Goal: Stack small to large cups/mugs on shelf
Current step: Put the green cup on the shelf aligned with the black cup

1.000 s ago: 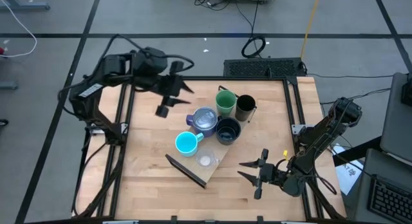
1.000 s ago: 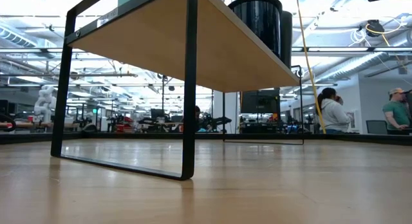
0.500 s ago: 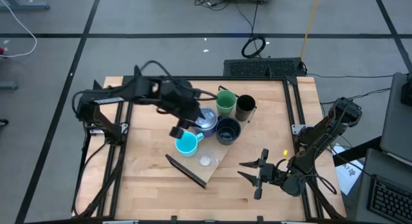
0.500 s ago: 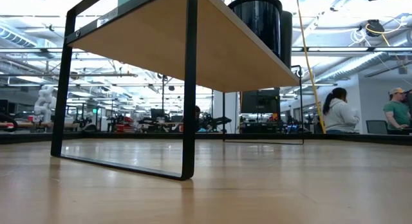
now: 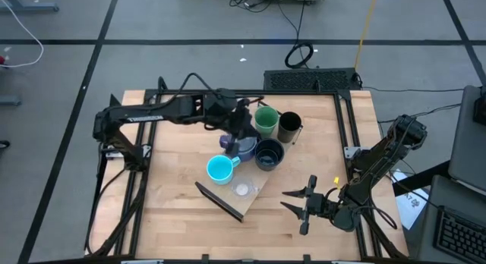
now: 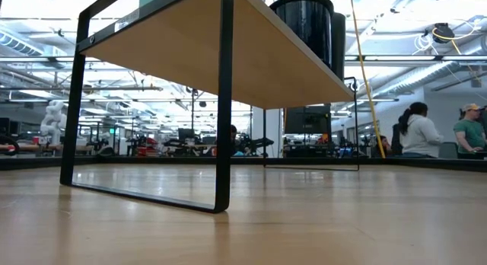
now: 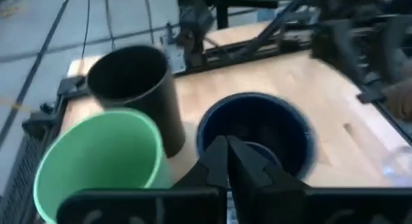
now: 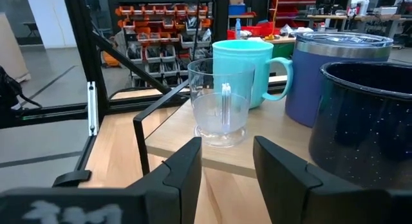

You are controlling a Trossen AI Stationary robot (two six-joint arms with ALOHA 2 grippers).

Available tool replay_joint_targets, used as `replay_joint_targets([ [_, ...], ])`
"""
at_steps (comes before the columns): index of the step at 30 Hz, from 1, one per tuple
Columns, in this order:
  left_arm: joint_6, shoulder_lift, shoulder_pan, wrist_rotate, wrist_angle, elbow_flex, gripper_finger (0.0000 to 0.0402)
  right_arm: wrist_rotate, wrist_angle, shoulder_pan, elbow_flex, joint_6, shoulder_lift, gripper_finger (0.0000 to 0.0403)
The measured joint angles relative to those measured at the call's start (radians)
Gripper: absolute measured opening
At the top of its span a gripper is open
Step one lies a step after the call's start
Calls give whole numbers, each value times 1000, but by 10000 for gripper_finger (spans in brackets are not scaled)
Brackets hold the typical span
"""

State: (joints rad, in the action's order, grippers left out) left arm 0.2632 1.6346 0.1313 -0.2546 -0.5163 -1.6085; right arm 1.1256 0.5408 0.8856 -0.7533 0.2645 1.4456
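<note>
**Closing over the blue-purple mug**

Hovering at the shelf's (image 5: 254,194) far end, the left claw (image 7: 226,161) has its fingers pinched together above the blue-purple mug (image 5: 244,149), beside the wide black mug (image 7: 256,130) and green tumbler (image 7: 100,161). It is not gripping the rim. Lifting straight up would probably spare its neighbours. The right claw (image 8: 223,161) waits, half-spread, near the counter's (image 5: 175,218) near right corner.

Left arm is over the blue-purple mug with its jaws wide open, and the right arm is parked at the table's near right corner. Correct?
Not quite. The left gripper has its jaws shut, not wide open, as the left wrist view shows. The rest holds: it is over the blue-purple mug, and the right gripper waits at the near right corner.
</note>
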Motion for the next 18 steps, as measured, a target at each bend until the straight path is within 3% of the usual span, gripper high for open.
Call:
replay_joint_targets([
  [6, -23, 62, 7, 1, 3, 2, 14, 110, 48, -11, 0, -15, 0, 130],
  [18, -48, 97, -2, 42, 42, 2, 9, 113, 61, -6, 0, -73, 0, 130],
])
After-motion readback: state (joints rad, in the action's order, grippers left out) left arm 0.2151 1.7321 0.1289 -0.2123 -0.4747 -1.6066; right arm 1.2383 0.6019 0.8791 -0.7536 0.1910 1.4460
